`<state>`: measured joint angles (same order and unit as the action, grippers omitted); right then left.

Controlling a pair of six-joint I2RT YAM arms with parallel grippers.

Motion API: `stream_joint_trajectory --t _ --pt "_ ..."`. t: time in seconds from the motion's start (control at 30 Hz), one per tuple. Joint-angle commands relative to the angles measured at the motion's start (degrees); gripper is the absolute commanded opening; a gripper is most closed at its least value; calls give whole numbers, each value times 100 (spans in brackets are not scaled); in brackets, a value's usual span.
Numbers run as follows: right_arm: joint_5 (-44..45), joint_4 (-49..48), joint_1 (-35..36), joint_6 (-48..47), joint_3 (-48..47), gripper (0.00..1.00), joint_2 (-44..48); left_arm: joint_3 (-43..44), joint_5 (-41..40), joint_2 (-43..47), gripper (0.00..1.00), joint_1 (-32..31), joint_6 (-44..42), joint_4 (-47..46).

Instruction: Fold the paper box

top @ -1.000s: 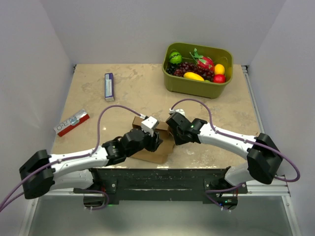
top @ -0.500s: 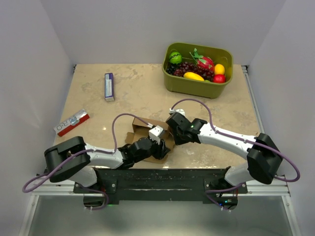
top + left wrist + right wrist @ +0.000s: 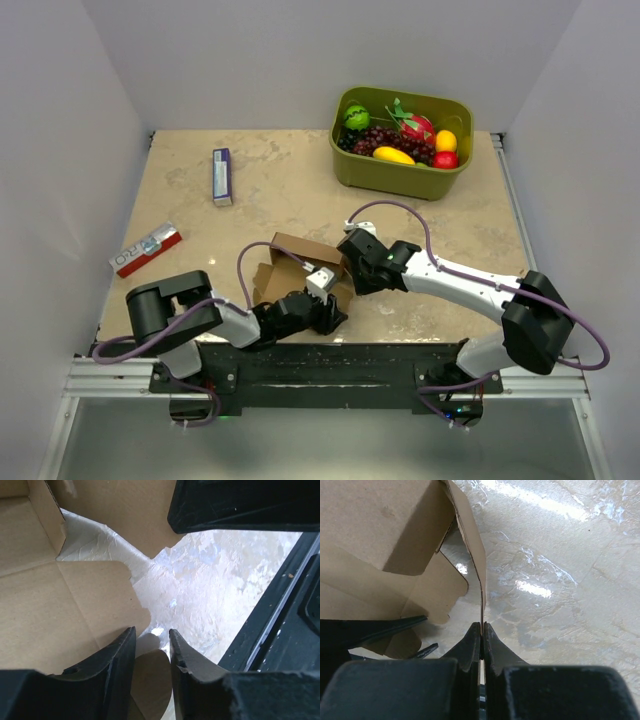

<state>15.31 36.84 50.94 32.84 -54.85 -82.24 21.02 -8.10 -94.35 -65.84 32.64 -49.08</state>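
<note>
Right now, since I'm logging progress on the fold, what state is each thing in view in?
Plain brown cardboard paper box: half-formed, flaps open.
Left arm's fingers: narrowly apart, a rounded box flap showing between them.
Right arm's fingers: shut on a thin box panel edge.
Olive-green plastic bin: upright, filled with fruit.
Red-and-white printed box: lying flat.
Slim purple-and-white box: lying flat.

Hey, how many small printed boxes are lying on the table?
2. The red box lies near the left edge. The purple box lies farther back, left of the bin. No other shows, though one could be hidden.
</note>
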Motion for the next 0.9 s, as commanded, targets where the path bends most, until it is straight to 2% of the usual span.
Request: stream_joint_trajectory --t 0.0,0.53,0.87 --pt "-2 148 4 38 -272 0 102 -185 -183 -329 36 -86 269 -436" --pt "-405 218 -5 21 -377 0 270 -97 -201 -787 31 -280 480 -550" --pt "-924 -458 13 214 132 0 173 -150 -87 -884 31 -289 436 -866"
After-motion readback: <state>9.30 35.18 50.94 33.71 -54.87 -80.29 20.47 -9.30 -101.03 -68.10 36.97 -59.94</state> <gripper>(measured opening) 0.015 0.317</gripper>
